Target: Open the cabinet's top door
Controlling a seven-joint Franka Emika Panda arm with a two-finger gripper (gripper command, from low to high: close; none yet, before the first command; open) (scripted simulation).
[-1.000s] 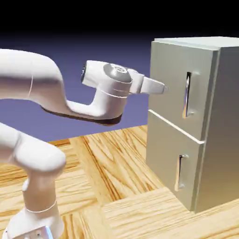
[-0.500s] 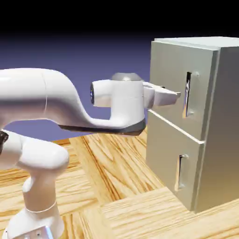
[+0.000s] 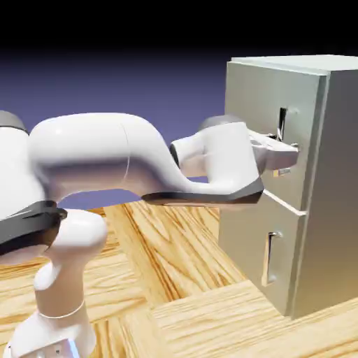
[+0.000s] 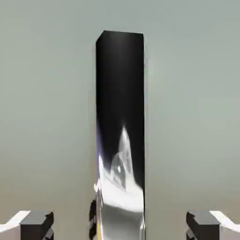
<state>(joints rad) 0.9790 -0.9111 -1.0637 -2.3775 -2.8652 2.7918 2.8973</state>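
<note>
Two grey fingertips (image 4: 35, 224) flank the top door's (image 4: 51, 93) slim glossy handle (image 4: 121, 140).

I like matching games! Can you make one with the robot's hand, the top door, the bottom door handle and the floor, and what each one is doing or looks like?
Things:
1. gripper
2. top door
3. lower door's handle
4. floor

Descriptions:
A. light wood planks
B. open, one fingertip either side of the top door's handle
C. shut flat against the cabinet
D. untouched, well below the robot's hand

Pairs: 1-B, 2-C, 3-D, 4-A
</note>
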